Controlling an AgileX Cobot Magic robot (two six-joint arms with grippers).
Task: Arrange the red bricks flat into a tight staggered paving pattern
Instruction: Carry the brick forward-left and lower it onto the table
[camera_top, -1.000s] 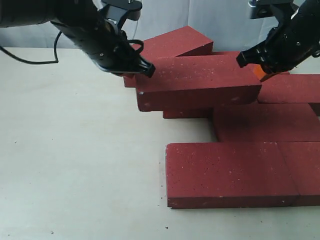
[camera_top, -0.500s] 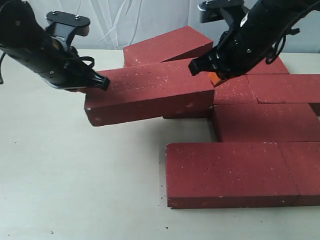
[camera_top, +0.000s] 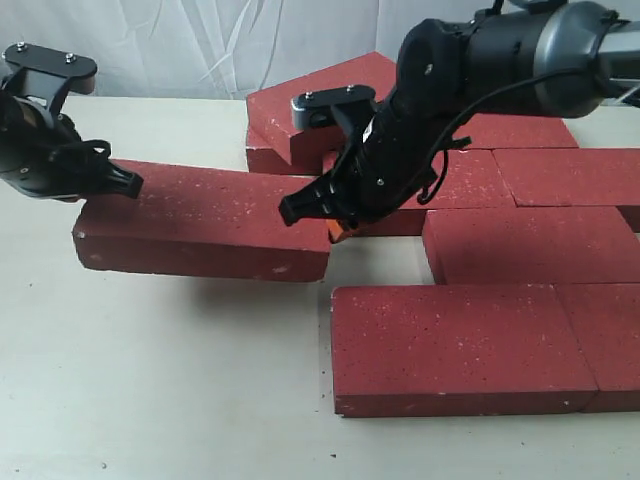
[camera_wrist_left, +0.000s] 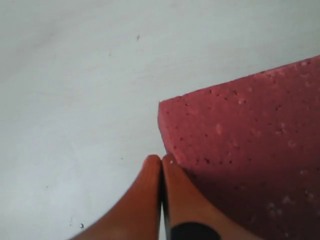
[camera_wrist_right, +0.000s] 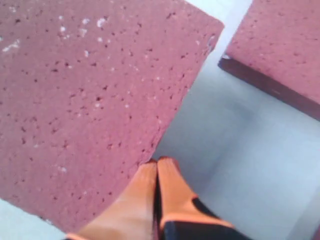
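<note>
Pale tabletop (camera_top: 150, 400) carries the partly laid paving (camera_top: 470, 345), its flat red bricks set edge to edge on the right in offset rows; one brick at the back (camera_top: 335, 90) leans tilted on its neighbours. A single loose brick (camera_top: 200, 222) is held in the air left of the paving, near but apart from it, bracketed at its two ends by the arms. Left gripper (camera_top: 122, 182) and right gripper (camera_top: 335, 228) each show orange fingers (camera_wrist_left: 145, 195) pressed together, pinching nothing; closed tips press on the brick's two ends from opposite sides, carrying it raised between them.
</note>
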